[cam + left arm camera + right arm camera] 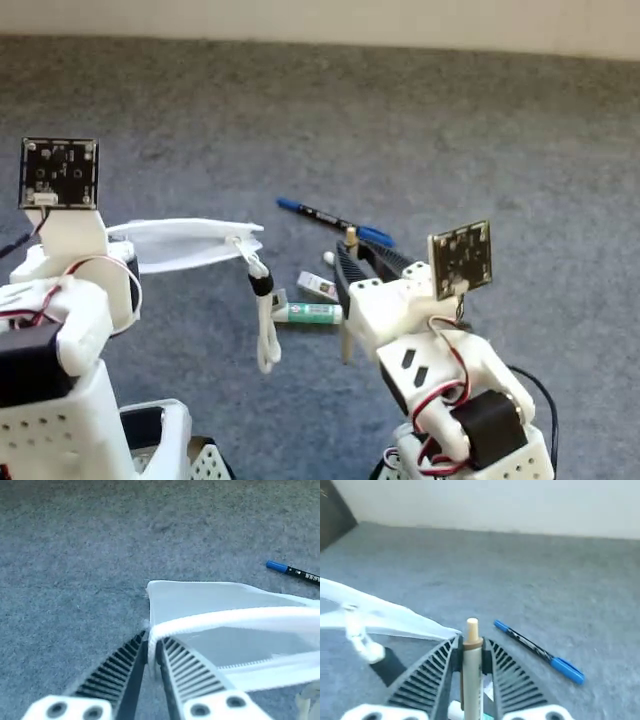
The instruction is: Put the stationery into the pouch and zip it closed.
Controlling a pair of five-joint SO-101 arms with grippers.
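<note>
1. Pouch (190, 243) lay centre-left in the high view, its mouth open and one edge pinched between the left jaws.
2. The right jaws were clamped on a tan pen (470, 670), held upright right of centre, near the pouch mouth but not in it.
3. A blue pen (335, 222), a green stick (310, 313) and a small white item (317, 287) lay on the bench (450, 120) at centre.
4. Judged early: nothing looked packed, and zipping remained.

The surface (450, 110) is grey carpet-like cloth, matt and rough; the pouch (210, 605) is thin white fabric, smooth, slightly translucent; the blue pen (540, 652) and cream pen (471, 675) look like smooth plastic; the left gripper (151, 652) and right gripper (470, 644) are black ribbed matt plastic.
</note>
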